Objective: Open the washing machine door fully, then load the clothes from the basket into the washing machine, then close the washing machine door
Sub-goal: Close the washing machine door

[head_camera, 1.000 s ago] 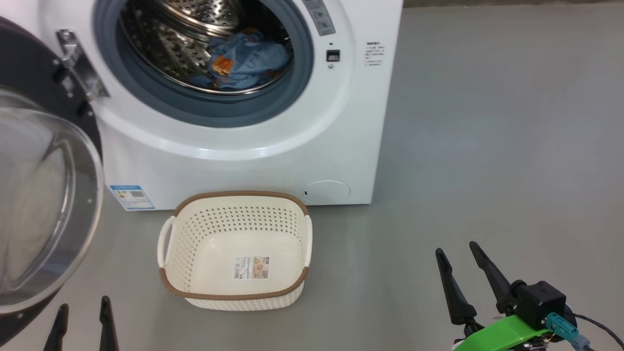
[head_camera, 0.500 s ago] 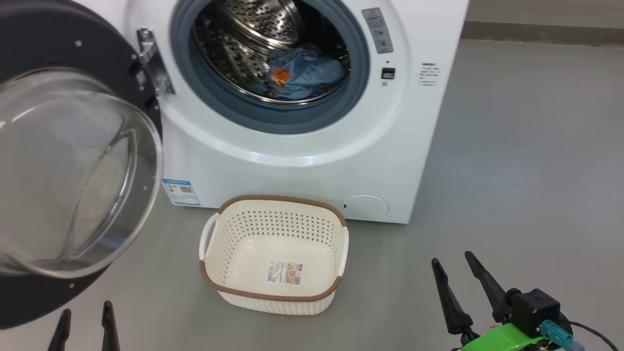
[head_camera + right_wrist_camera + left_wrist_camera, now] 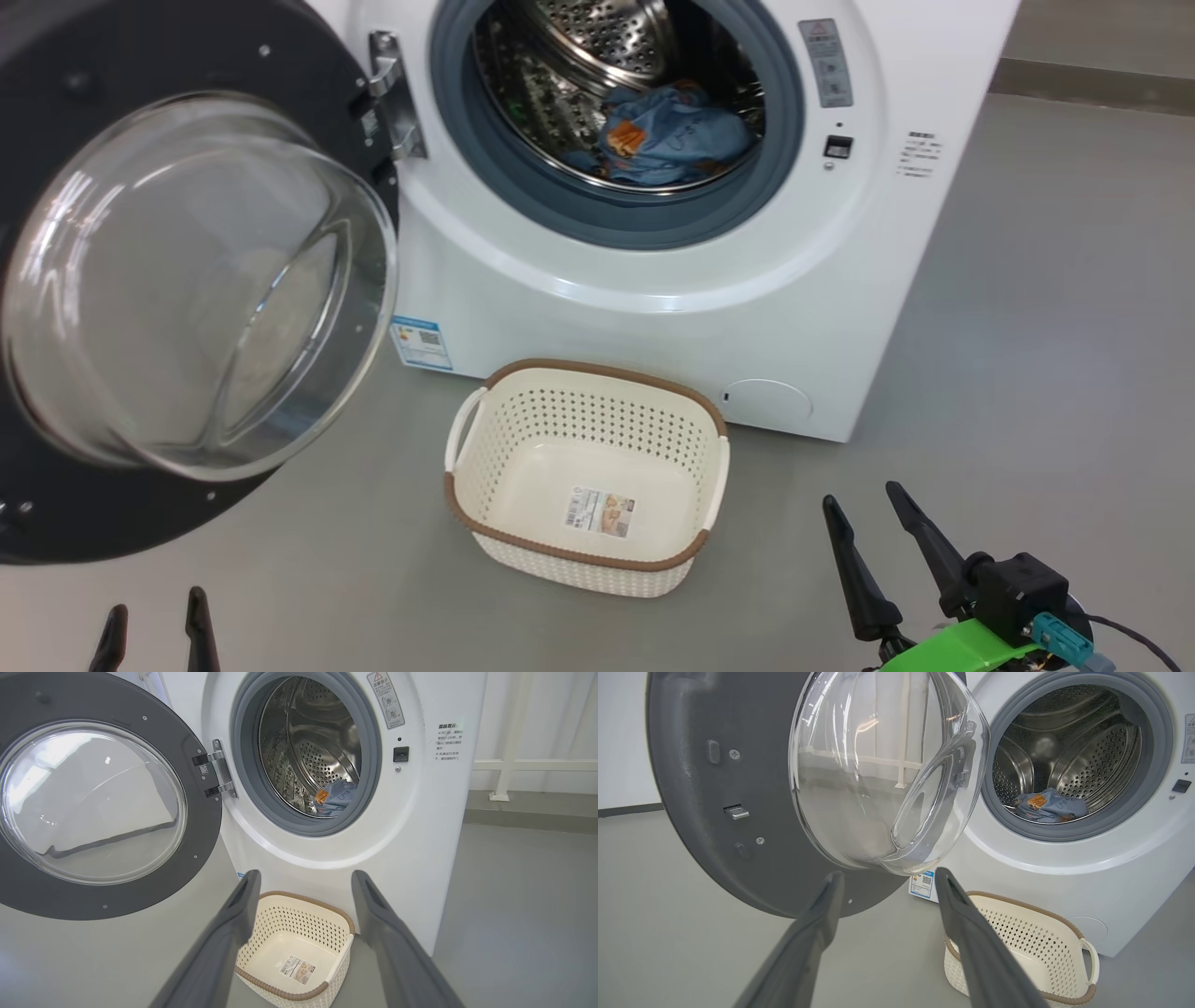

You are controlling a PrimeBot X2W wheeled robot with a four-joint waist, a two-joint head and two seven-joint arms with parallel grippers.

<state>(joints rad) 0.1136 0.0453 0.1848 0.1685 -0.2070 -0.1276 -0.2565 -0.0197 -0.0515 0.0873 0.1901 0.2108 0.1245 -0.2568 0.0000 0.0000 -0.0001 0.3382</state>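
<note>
A smooth grey floor (image 3: 1027, 327) is spreading out all around, and it is shining a little where light is falling on it. In the right wrist view a white wall (image 3: 560, 718) is standing at the back, with a white rail (image 3: 537, 765) running along it and a darker strip lying where the wall and floor are meeting. The big white washing machine (image 3: 653, 327) is sitting right on the floor. Its round black washing machine door (image 3: 56, 504) is hanging wide open on the robot's left side. A shiny metal hinge (image 3: 397, 93) is holding it, and its clear glass bowl (image 3: 187, 280) is bulging out. A grey rubber ring (image 3: 597, 219) is going around the machine's mouth, and the steel drum (image 3: 597, 37) with its many little holes is showing inside. The cream basket (image 3: 597, 579) with a brown rim is sitting on the floor just in front of the machine, below the mouth, and a barcode sticker (image 3: 599, 511) is showing on its bare bottom. The clothes (image 3: 677, 135), light blue with an orange patch, are lying in a heap at the bottom of the drum. The right gripper (image 3: 859, 493) is hovering near the basket's right side, with its two dark fingers spreading apart and holding nothing. The left gripper (image 3: 157, 602) is pointing forward below the door, with its fingers spreading apart too and touching nothing. A blue label (image 3: 421, 343) is sticking low on the machine's front, and a round cap (image 3: 766, 403) is sitting near its other bottom corner.
</note>
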